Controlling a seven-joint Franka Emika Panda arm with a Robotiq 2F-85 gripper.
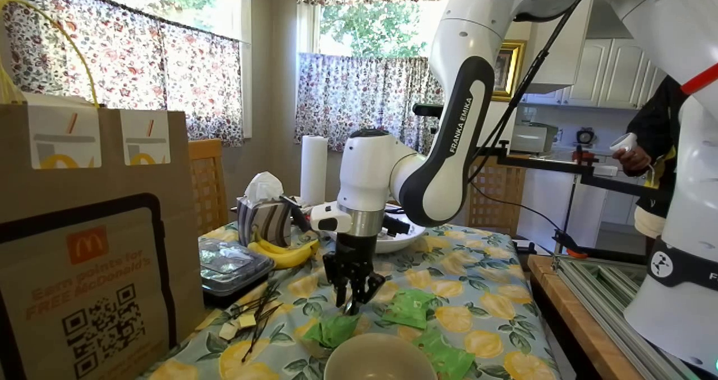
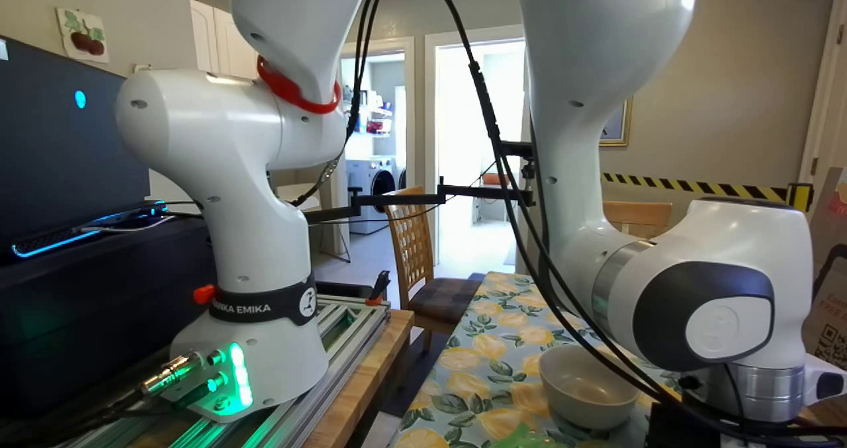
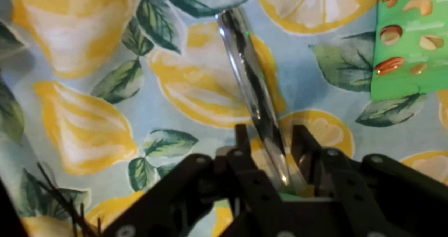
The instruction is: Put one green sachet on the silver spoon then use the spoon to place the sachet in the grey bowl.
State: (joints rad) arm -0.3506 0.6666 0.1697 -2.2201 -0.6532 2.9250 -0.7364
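Observation:
The silver spoon (image 3: 253, 86) lies on the lemon-print cloth in the wrist view, its handle running down between my fingers. Its bowl is hidden. My gripper (image 3: 271, 135) is open around the handle, with a gap on both sides. In an exterior view my gripper (image 1: 352, 303) points down at the table, with a shiny bit of spoon between its tips. Three green sachets (image 1: 332, 330) (image 1: 408, 307) (image 1: 444, 355) lie nearby; one sachet (image 3: 411, 44) shows right of the spoon. The grey bowl (image 1: 381, 339) stands in front of the gripper; it also shows in an exterior view (image 2: 576, 402).
Bananas (image 1: 286, 255), a striped tissue box (image 1: 263, 223), a plastic container (image 1: 233, 265) and a paper bag (image 1: 95, 228) stand to one side. Dark thin sticks (image 1: 259, 312) and small yellow blocks (image 1: 229, 330) lie near the sachets. A white bowl (image 1: 395, 247) stands behind the gripper.

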